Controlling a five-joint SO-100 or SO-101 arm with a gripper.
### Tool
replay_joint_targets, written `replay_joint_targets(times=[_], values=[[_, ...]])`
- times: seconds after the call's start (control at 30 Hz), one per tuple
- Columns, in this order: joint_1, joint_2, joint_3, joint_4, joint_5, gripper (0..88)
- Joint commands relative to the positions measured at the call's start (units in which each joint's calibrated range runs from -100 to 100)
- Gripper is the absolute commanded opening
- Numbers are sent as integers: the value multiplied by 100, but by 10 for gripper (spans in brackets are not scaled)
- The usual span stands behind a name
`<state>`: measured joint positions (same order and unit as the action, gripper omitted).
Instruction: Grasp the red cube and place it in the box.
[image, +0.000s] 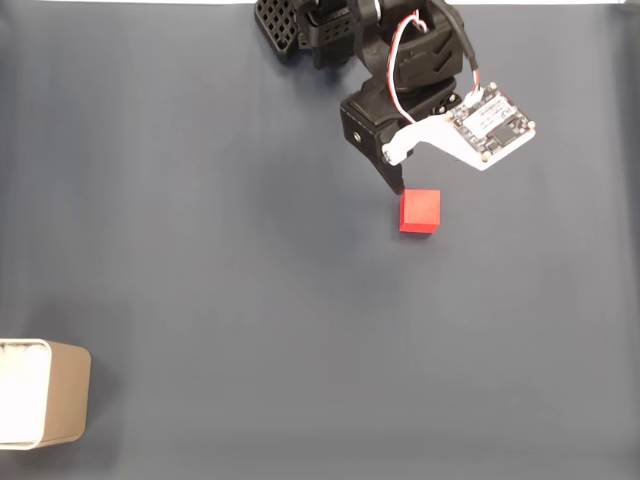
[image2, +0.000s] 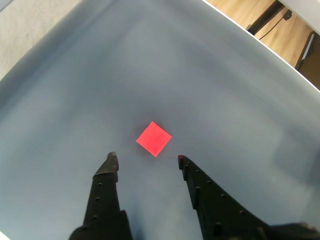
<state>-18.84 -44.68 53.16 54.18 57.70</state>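
The red cube (image: 420, 211) rests on the dark grey table mat, just below the black arm in the fixed view. Seen from the wrist, the red cube (image2: 154, 138) lies a little ahead of the gap between the two black fingers. My gripper (image2: 146, 159) is open, holds nothing and hovers above the mat, apart from the cube. In the fixed view the gripper (image: 393, 178) reaches down at the cube's upper left, partly hidden under the arm's white circuit board (image: 490, 122). The tan box (image: 45, 393) with its white interior stands at the bottom left edge.
The dark grey mat (image: 230, 250) stretches between cube and box. The arm's base (image: 300, 25) sits at the top centre. In the wrist view the mat's far edge (image2: 260, 45) borders a wooden floor with dark furniture legs.
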Motion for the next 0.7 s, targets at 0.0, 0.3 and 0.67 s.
replay_joint_targets(times=[0.0, 0.3, 0.67], values=[[-55, 5, 67, -278, -73, 306], [-33, 118, 340, -655, -83, 337], [-69, 248, 660, -1057, -59, 365]])
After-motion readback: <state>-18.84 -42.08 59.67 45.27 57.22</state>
